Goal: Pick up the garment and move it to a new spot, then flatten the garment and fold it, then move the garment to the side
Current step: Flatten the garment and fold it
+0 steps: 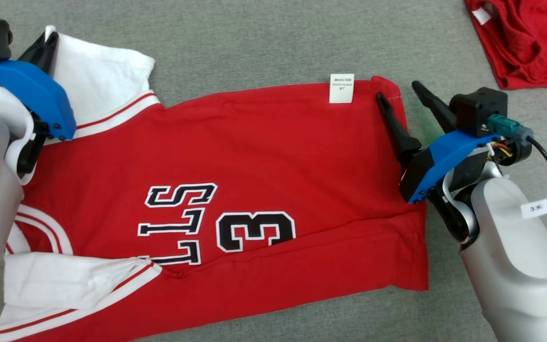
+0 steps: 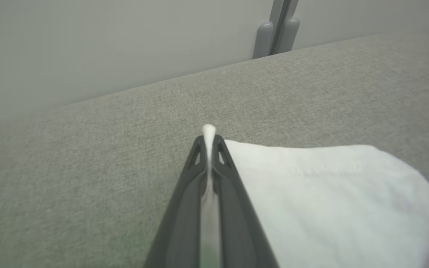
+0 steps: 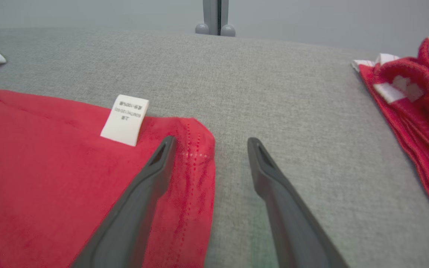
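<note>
The garment is a red jersey with white sleeves and black lettering, spread across the grey surface. My left gripper is shut on the edge of its far white sleeve, a sliver of white cloth pinched between the fingers; in the head view that gripper sits at the upper left over the sleeve. My right gripper is open at the garment's far right hem corner, one finger over the red cloth, the other over bare surface. In the head view it stands beside the white care label.
Another red garment lies bunched at the far right corner, also visible in the right wrist view. The grey fabric surface stretches behind the jersey to a pale wall with a grey post.
</note>
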Robot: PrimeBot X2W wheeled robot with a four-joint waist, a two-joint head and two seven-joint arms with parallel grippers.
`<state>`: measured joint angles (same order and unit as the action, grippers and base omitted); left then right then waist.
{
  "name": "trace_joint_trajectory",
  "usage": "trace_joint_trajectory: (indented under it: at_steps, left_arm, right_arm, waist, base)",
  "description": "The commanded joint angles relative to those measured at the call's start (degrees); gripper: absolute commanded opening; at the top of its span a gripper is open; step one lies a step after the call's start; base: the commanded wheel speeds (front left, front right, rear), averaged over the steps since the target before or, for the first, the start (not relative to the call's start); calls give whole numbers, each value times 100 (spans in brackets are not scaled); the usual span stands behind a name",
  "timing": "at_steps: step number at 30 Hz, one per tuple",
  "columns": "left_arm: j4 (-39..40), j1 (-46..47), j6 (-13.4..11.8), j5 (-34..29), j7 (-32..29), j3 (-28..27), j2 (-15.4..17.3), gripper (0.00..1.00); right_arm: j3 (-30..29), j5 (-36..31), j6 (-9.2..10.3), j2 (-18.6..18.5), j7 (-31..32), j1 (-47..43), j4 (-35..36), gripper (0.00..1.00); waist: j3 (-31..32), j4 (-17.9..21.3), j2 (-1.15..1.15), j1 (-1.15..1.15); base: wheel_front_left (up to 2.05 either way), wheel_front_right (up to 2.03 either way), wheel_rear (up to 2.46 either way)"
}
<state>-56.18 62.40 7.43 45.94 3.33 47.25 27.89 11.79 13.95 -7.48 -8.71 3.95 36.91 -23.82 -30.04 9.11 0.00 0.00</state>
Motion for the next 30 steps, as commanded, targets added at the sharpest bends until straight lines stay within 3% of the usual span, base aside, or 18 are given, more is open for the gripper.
trace_joint_trajectory:
  at_steps: [1,6,7,8,21,30]
  left_arm:
    - [45,122,6,33,83,68,-25,0]
    - [164,204,7,85,301,269,-75,0]
    - [189,223,7,88,353,310,-85,0]
    - [205,236,7,96,394,339,-87,0]
    - [608,-201,7,397,1099,457,-80,0]
    - [1737,-1155,-90,315,1186,-53,159,0]
  right_arm:
    - [38,57,-3,-47,62,133,-77,100]
    - [140,147,-3,-68,199,299,-386,100]
    - [136,175,-2,-72,225,332,-465,47]
    - [150,190,-3,-83,256,360,-528,0]
    - [106,364,-2,-147,-279,135,-833,0]
    - [11,363,-3,-86,-757,-371,-993,0]
  waist:
    - [15,-75,0,0]
    - [42,-228,0,0]
    - [53,-259,0,0]
    - [66,-281,0,0]
    - [598,-535,0,0]
    - [1162,-742,0,0]
  base:
    - [0,0,0]
    - [0,0,0]
    - [0,0,0]
    - [0,0,0]
    - [0,0,0]
    - [0,0,0]
